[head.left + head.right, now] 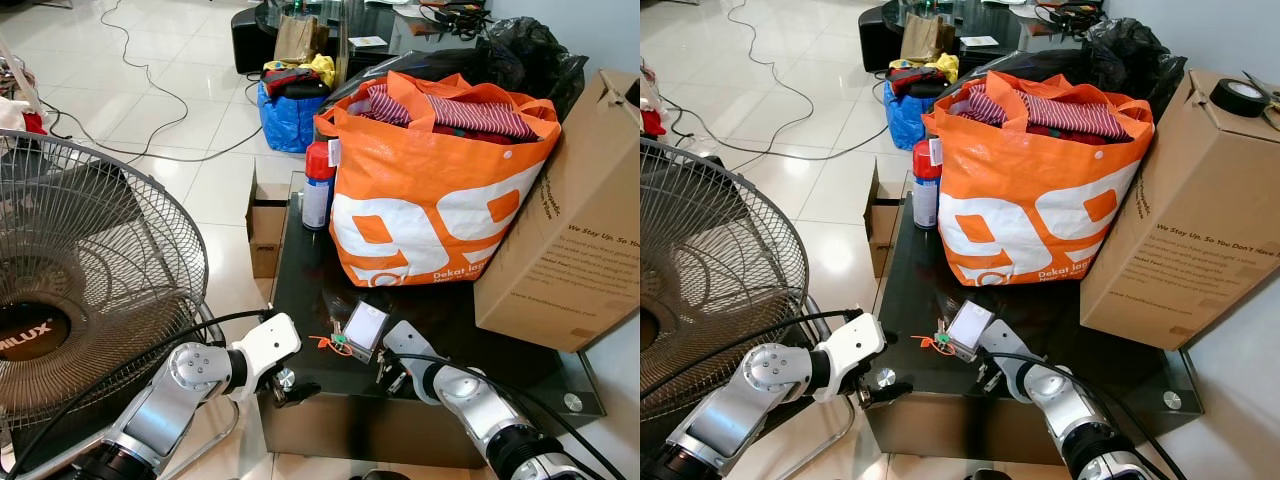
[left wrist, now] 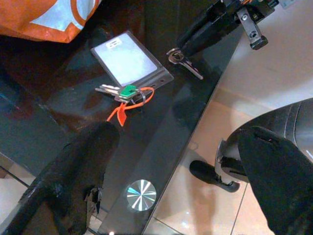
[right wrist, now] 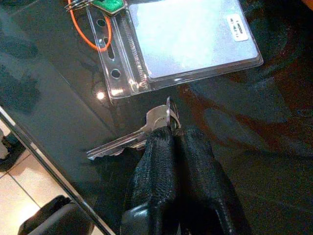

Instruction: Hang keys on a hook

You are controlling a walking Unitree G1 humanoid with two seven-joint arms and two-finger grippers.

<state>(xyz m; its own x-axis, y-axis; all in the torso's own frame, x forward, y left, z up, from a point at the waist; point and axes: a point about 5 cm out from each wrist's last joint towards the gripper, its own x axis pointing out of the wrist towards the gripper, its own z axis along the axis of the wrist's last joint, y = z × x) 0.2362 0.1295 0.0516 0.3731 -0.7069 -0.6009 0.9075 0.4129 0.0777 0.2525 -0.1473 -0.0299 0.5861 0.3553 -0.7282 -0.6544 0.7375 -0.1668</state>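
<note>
I am bent over a low black glass surface (image 1: pixel 300 270). My right hand (image 3: pixel 168 128) rests at its near edge, its two black fingers pressed together and pinching the ring at the head of a silver key (image 3: pixel 128 141). That key lies flat on the glass, its long axis running crosswise to the near edge, its blade pointing toward that edge.

Just beyond it lies a clear plastic badge holder (image 3: pixel 181 44) with a white card inside. At the holder's left corner sits a second small bunch of keys (image 2: pixel 117 91) with a green tag (image 2: pixel 128 90) and an orange cord loop (image 2: pixel 128 105), their blades pointing away from the holder.

My left hand (image 2: pixel 171 161) hovers near the surface's near left corner, fingers spread wide and holding nothing.

Farther back on the surface stand an orange shopping bag (image 1: pixel 430 190) full of striped cloth, a red-capped spray can (image 1: pixel 317 187) to its left, and a cardboard box (image 1: pixel 570 220) to its right. A large floor fan (image 1: pixel 90 270) stands on my left.
</note>
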